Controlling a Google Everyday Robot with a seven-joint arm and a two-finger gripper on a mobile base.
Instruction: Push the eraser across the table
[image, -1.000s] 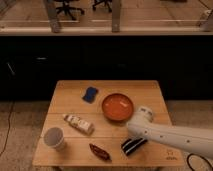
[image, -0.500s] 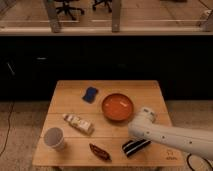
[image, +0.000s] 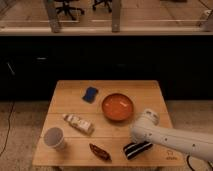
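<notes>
The eraser (image: 136, 149), a small black block with thin white stripes, lies near the front edge of the light wooden table (image: 125, 90), right of centre. My white arm reaches in from the right. The gripper (image: 142, 140) at its end is right over the eraser's far right side, mostly hidden by the wrist (image: 144, 125). I cannot tell whether it touches the eraser.
An orange bowl (image: 118, 106) sits just behind the wrist. A blue pad (image: 90, 94) lies at the back. A bottle and a white cup (image: 54, 138) are on the left. A red-brown wrapper (image: 100, 151) lies left of the eraser. A dark logo (image: 170, 156) marks the front right corner.
</notes>
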